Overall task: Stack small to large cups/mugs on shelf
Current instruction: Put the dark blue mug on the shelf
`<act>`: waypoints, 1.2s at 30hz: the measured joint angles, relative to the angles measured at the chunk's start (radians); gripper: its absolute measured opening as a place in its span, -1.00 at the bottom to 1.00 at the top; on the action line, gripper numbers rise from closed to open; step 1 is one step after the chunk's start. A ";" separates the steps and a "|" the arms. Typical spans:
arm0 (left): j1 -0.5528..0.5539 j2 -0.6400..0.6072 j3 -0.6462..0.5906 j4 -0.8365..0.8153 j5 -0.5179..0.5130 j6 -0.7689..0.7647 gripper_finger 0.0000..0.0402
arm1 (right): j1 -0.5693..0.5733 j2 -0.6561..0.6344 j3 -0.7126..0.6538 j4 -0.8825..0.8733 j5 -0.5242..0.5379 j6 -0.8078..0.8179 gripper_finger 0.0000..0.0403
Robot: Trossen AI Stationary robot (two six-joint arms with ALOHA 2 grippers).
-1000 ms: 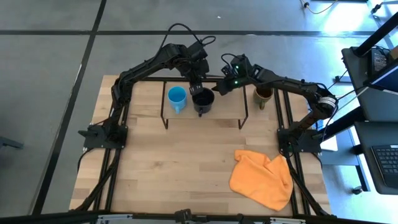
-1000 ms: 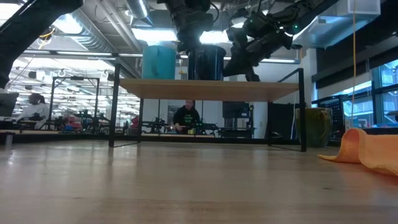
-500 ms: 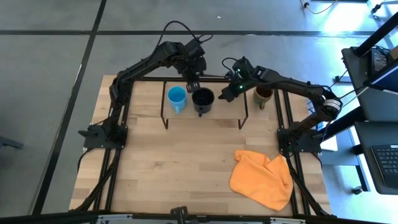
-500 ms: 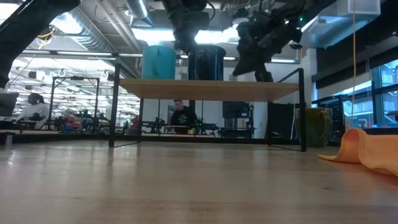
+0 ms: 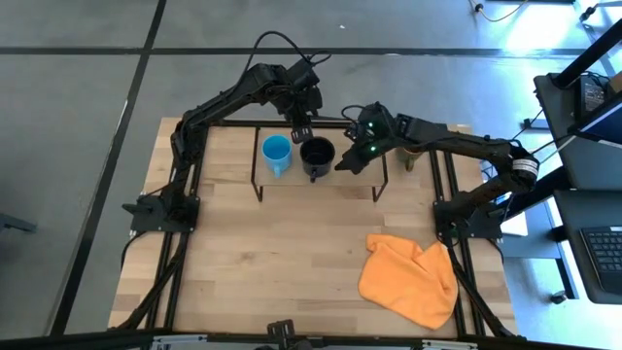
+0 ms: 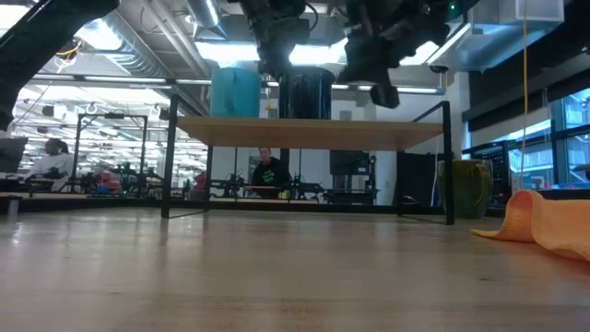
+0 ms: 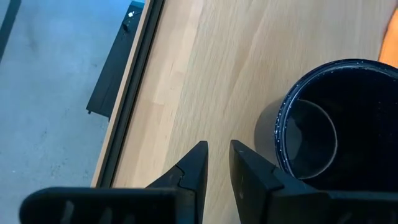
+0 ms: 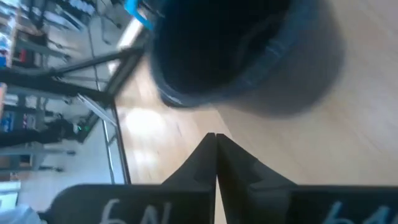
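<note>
The shelf (image 5: 342, 182) carries the light blue mug (image 5: 277, 153) and, to its right, the black mug (image 5: 317, 155), both upright on their bases. The same pair shows in the low view as the blue mug (image 6: 236, 90) and the black mug (image 6: 305, 92). The olive-brown mug (image 5: 411, 154) stands on the tabletop right of the shelf, partly behind my right arm. My left gripper (image 7: 216, 155) hovers above the shelf's far edge beside the black mug (image 7: 326, 140), open by a narrow gap. My right gripper (image 5: 343, 163) is shut, just right of the black mug and above the shelf.
An orange cloth (image 5: 410, 277) lies crumpled on the tabletop's near right part. The shelf's black legs (image 6: 448, 161) stand at its corners. Bare shelf board (image 5: 355, 167) lies right of the black mug. A person (image 6: 267, 173) sits in the room far behind the table.
My left gripper has barely moved. My right gripper has swung toward the near edge, staying right of the black mug. The mugs have stayed put.
</note>
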 joint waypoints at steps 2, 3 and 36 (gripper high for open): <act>0.000 0.000 0.000 0.000 0.000 0.000 -0.70 | 0.011 0.000 0.001 0.039 0.013 0.027 -0.95; 0.000 0.000 0.000 0.000 0.000 0.001 -0.70 | 0.012 0.000 0.001 0.048 0.015 0.039 -0.95; 0.013 -0.011 0.000 0.044 0.022 0.019 -0.70 | -0.053 -0.067 0.001 0.064 0.205 -0.083 -0.94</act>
